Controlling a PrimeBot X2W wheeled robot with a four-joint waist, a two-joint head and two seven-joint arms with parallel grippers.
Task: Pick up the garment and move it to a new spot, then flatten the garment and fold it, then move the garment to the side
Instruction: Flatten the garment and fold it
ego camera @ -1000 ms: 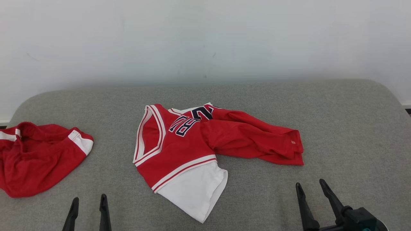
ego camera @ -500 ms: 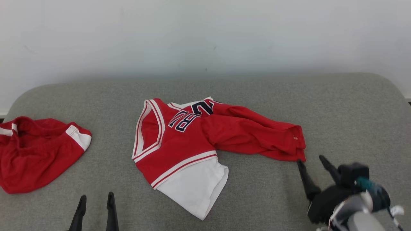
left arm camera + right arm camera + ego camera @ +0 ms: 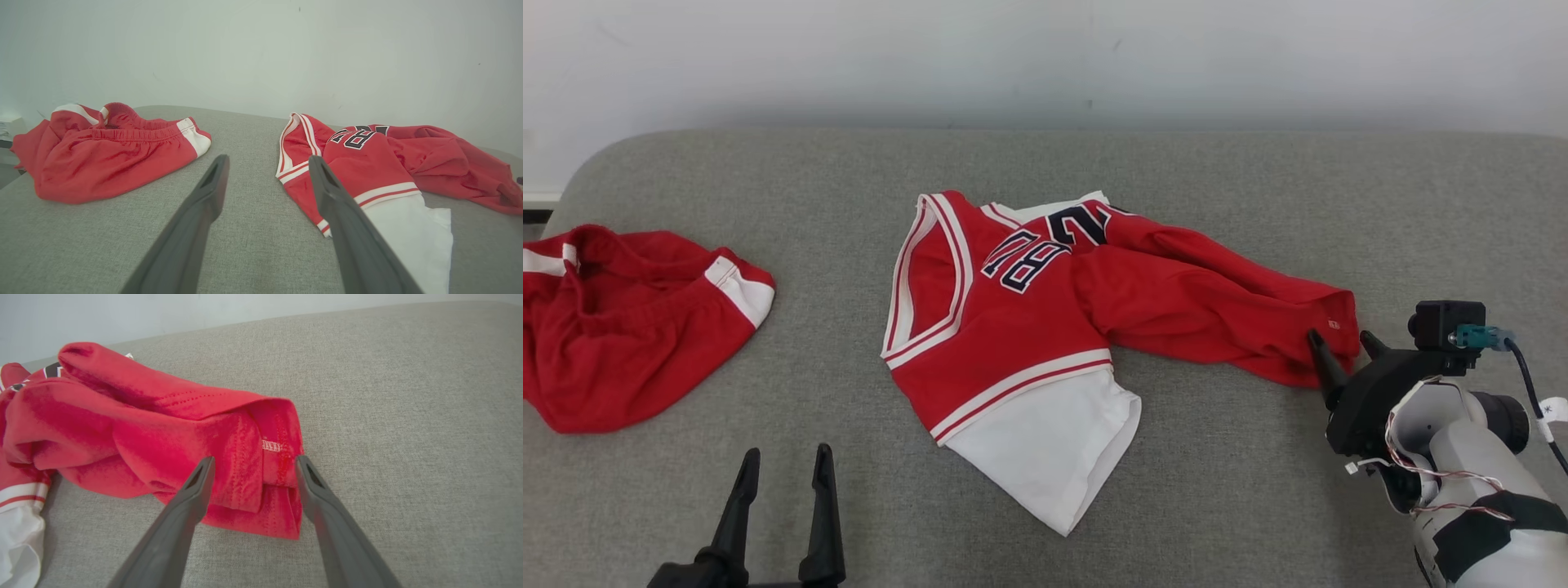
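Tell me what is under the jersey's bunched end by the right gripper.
Beneath the top fold of the jersey, another red layer sticks out, lying on the cushion. Anything under those layers is covered.

We read dark, white-edged lettering and what looks like a larger 2 on the chest of the red jersey (image 3: 1013, 327), well left of the right pincer (image 3: 1339, 336). A small white stitched mark (image 3: 271, 446) just ahead of that pincer is illegible.
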